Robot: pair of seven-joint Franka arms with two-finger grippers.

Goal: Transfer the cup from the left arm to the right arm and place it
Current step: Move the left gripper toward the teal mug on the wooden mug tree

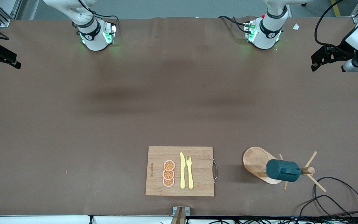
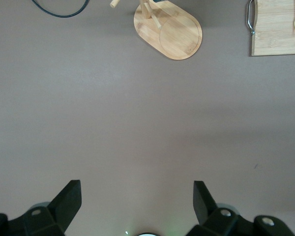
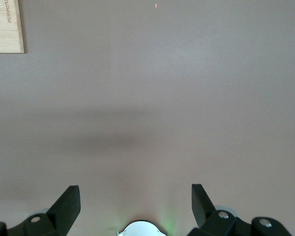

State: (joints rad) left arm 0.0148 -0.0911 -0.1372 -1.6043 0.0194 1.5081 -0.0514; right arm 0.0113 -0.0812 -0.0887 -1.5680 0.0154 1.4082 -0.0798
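Hanging on wooden peg rack (image 1: 303,169) cup (image 1: 282,170), cutting board (image 1: 180,171) beside, left gripper (image 2: 136,202) and right gripper (image 3: 135,205) wide, empty

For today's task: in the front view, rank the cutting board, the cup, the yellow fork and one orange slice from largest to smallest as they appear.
1. cutting board
2. cup, hanging on the wooden peg rack; raised toward the camera, so it may look slightly enlarged
3. yellow fork: longer than the cup but far thinner
4. orange slice

We find the cup (image 1: 282,170) hung on the peg rack (image 1: 259,163) toward the left arm's end. At the rack's nine o'clock lies the cutting board (image 1: 197,155), carrying knife (image 1: 182,170), fork (image 1: 190,171) and orange slices (image 1: 168,173).
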